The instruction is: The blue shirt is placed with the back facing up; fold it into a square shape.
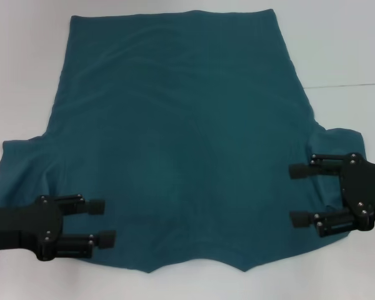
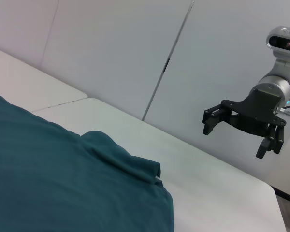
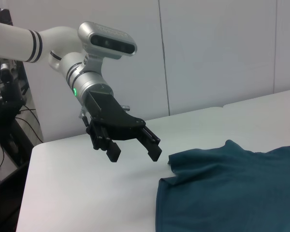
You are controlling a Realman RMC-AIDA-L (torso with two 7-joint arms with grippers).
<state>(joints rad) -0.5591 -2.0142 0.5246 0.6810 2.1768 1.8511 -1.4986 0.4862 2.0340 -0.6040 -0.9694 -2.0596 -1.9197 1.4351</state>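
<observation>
The blue shirt (image 1: 181, 137) lies spread flat on the white table (image 1: 337, 56), plain side up, with its sleeves out to both sides near me. My left gripper (image 1: 104, 222) hangs open over the shirt's near left part, by the left sleeve, its fingers pointing inward. Over the right sleeve my right gripper (image 1: 295, 195) is open too, pointing inward. Neither holds anything. The left wrist view shows the shirt's (image 2: 48, 183) right sleeve and the right gripper (image 2: 234, 142) raised above the table. In the right wrist view the left gripper (image 3: 135, 155) hovers beside the shirt (image 3: 232, 193).
A seam (image 1: 350, 85) runs across the table at the right. Bare table surrounds the shirt on the left, right and near side. Pale wall panels (image 2: 111, 53) stand behind the table. Cables and a stand (image 3: 5, 121) sit off the table's end.
</observation>
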